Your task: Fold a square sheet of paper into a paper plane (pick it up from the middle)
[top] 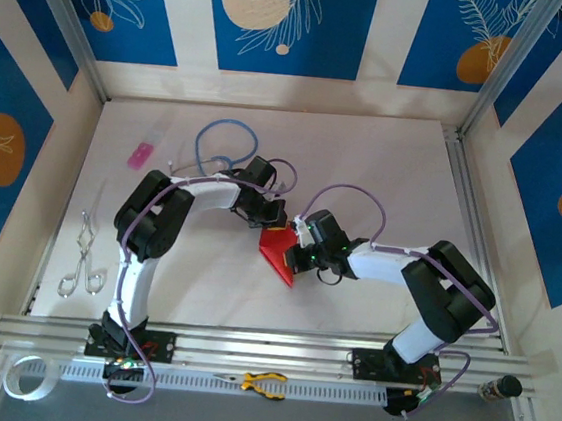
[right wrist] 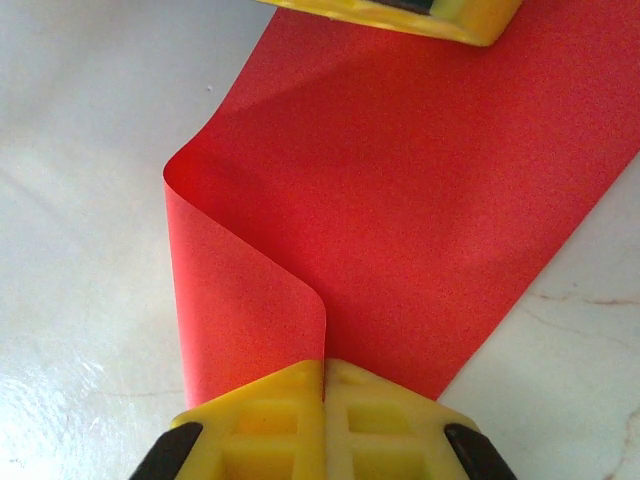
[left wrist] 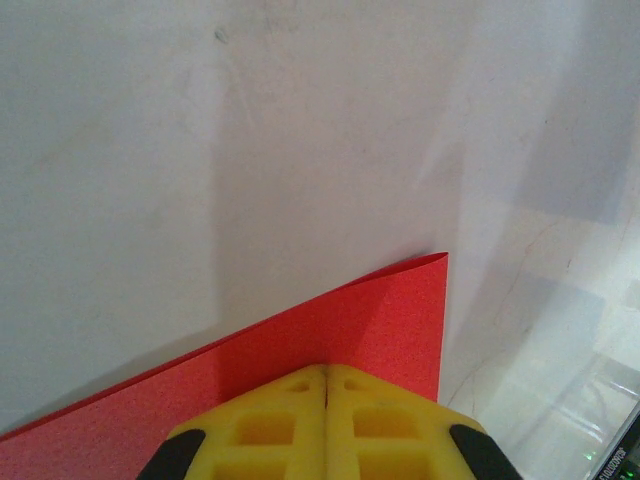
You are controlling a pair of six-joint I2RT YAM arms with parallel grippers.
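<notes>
Red paper (top: 279,251) (left wrist: 340,325) (right wrist: 430,200) lay partly folded, left gripper (top: 273,213) (left wrist: 326,376) clenched shut with tips over one corner of the paper, right gripper (top: 302,243) (right wrist: 323,368) clamped on its curled-over flap

I read the square sheet of paper (right wrist: 420,200) as plain bright red, unmarked. Yellow with black corners on left gripper (left wrist: 326,378) and right gripper (right wrist: 324,372). White bench (top: 386,171). Blue walls (top: 288,50), white leaf outlines, orange and cream discs. Small pink item (top: 140,155) far left.
</notes>
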